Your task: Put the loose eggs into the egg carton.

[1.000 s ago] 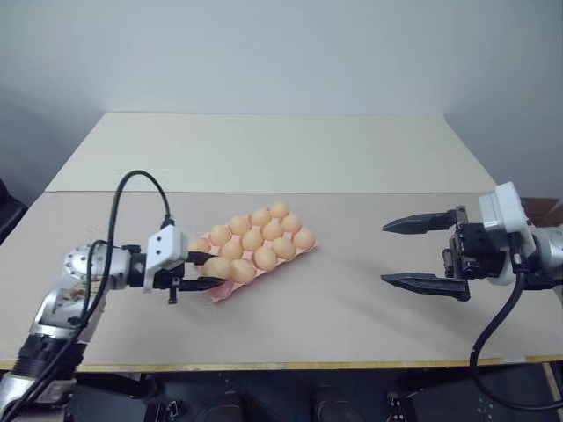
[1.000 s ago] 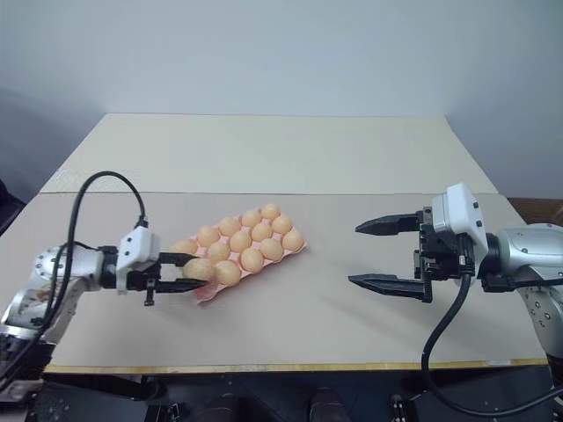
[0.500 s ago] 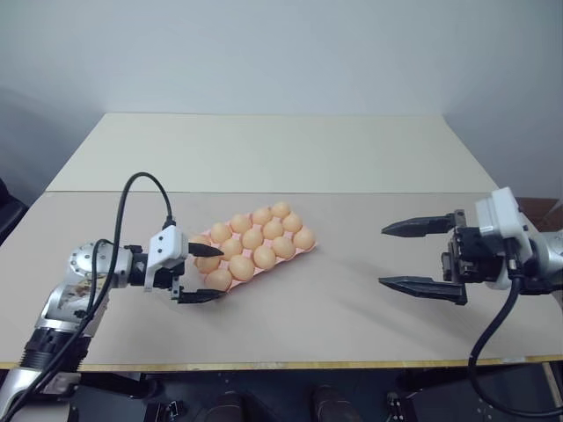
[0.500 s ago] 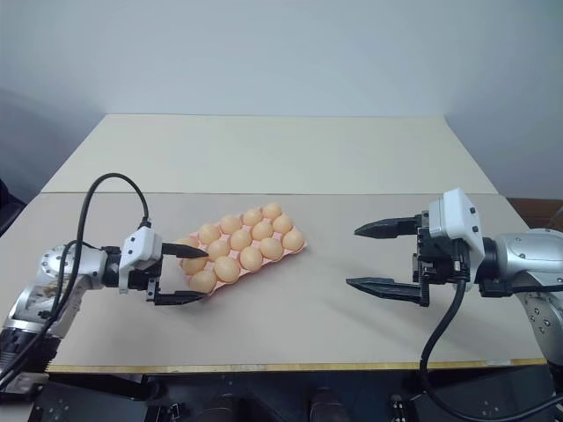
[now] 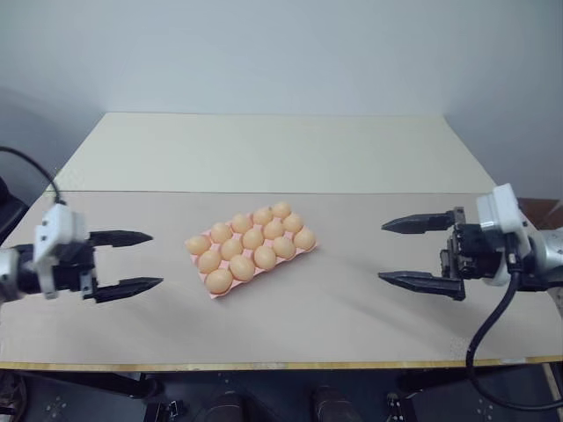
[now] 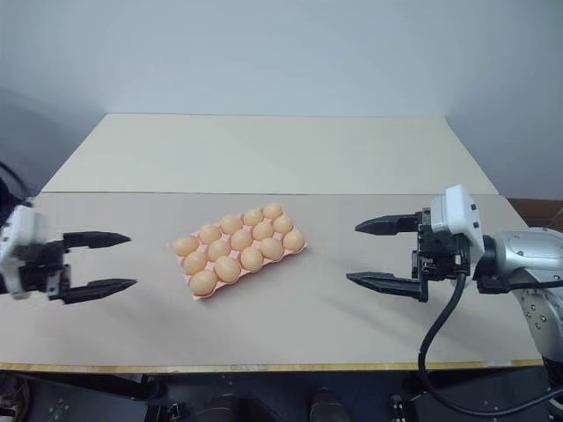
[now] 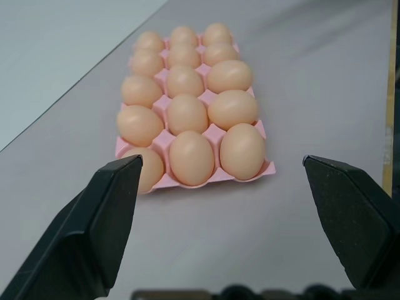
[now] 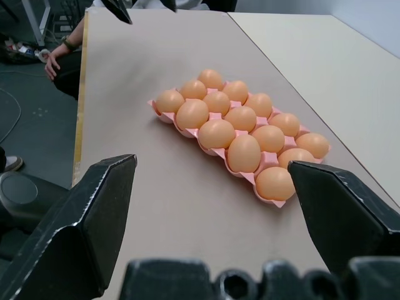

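Over at nine o'clock, the left end effector hangs above the counter, fingers spread wide and released, nothing between them, pointing toward the middle. It sits well apart from the egg carton.

Dead centre now: the pink egg carton lies flat on the counter, turned on a diagonal, one short end toward seven o'clock and the other toward one o'clock. The eggs sit in its cups, three across, every visible cup filled. From the left wrist view the near row shows three eggs side by side, pink rim peeking out below them.

Across at three o'clock, the right end effector is level over the counter, also wide open and empty-handed, fingertips aimed at the carton and well clear of it. In the right wrist view, a person's hand shows beyond the counter's yellow-trimmed edge.
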Action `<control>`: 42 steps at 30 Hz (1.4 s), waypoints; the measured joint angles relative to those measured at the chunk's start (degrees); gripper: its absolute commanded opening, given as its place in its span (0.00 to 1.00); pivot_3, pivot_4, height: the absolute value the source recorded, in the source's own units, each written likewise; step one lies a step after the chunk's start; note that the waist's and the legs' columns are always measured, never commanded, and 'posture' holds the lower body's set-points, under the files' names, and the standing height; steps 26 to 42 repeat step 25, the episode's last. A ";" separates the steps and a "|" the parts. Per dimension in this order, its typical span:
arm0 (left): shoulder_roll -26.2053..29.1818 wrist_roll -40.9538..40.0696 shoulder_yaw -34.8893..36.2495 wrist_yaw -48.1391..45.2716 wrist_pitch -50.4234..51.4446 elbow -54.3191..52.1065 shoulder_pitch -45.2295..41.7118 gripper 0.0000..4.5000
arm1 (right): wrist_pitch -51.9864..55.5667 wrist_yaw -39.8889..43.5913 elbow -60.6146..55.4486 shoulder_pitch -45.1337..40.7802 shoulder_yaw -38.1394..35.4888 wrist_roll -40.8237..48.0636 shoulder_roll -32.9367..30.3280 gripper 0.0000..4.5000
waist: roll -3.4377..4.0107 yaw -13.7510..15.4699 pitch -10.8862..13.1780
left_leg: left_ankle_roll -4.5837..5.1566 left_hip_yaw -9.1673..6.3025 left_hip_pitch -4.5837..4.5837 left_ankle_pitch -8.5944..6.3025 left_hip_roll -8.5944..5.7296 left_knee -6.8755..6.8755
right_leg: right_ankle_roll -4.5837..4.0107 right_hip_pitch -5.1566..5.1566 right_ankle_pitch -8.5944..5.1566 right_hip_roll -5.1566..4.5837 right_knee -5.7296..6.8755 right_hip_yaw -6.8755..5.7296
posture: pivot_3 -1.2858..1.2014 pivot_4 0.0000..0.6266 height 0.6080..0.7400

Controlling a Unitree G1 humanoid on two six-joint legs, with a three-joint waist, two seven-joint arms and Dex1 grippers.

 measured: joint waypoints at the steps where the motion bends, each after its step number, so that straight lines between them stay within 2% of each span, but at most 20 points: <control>1: 0.01 -0.89 3.22 -0.01 1.30 -1.85 2.87 0.99 | -0.16 0.17 0.49 -0.51 0.37 -0.17 0.09 1.00 | 0.00 -0.04 0.00 | 0.00 0.00 0.00 0.00 0.01 0.00 | 0.00 -0.01 0.00 0.00 -0.01 0.00 | 0.52 0.24 1.00; 5: -2.16 -2.50 11.98 1.75 4.83 -8.04 10.54 0.99 | -0.41 0.59 2.63 -1.69 1.42 -1.00 0.21 1.00 | 0.00 -0.05 0.00 | 0.00 0.01 0.05 0.00 0.01 0.00 | -0.01 0.02 0.00 0.00 -0.01 0.01 | 0.52 0.24 1.00; 8: -4.43 -4.01 13.80 4.60 7.01 -12.11 13.13 0.99 | -0.60 1.04 3.53 -1.98 1.92 -1.81 0.52 1.00 | 0.00 0.16 0.00 | 0.00 0.01 0.05 0.00 0.00 0.00 | -0.01 0.03 0.00 0.00 -0.01 0.00 | 0.52 0.24 1.00; 16: -5.72 -6.46 14.40 8.59 9.24 -16.67 14.77 0.99 | -0.63 1.26 4.37 -3.31 2.96 -2.09 0.96 1.00 | 0.00 0.01 0.00 | 0.00 0.01 0.04 0.00 0.00 0.00 | -0.02 0.02 0.00 0.00 -0.02 0.01 | 0.52 0.24 1.00; 42: -5.52 -6.62 14.33 9.12 9.31 -16.70 14.58 0.99 | -0.63 1.22 4.36 -3.38 3.17 -2.08 1.06 1.00 | 0.00 0.00 0.00 | 0.00 0.01 0.04 0.00 0.00 0.00 | -0.02 0.02 0.00 0.01 -0.02 0.01 | 0.52 0.24 1.00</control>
